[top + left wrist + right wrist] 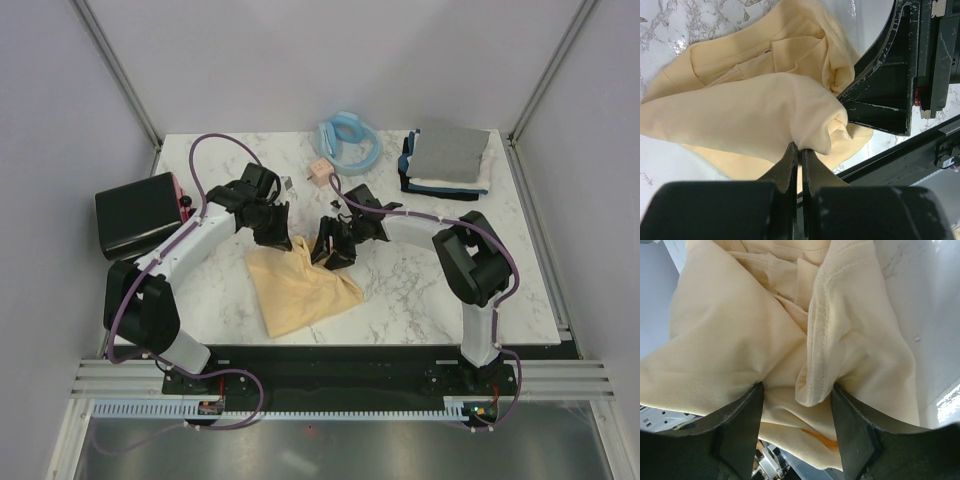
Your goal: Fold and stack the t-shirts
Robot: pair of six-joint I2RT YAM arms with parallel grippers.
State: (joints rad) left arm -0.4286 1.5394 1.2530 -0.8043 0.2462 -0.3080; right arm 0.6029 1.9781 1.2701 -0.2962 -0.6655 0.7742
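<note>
Yellow-cream t-shirt [300,285]: crumpled on tabletop [430,290], near front edge, between arms.
Left jaws: clenched on a fold of it.
Right jaws: parted wide, cloth loose between.
Folded stack [450,152]: far right corner.

Two white-and-black arms trailing purple cable

The left arm [195,240] and right arm [472,262] share white link shells and bulky black joint housings. Purple cables [224,137] loop loosely along both. The gripper fingers [880,95] are matt black, flecked with pale scuffs that may be wear.
</note>
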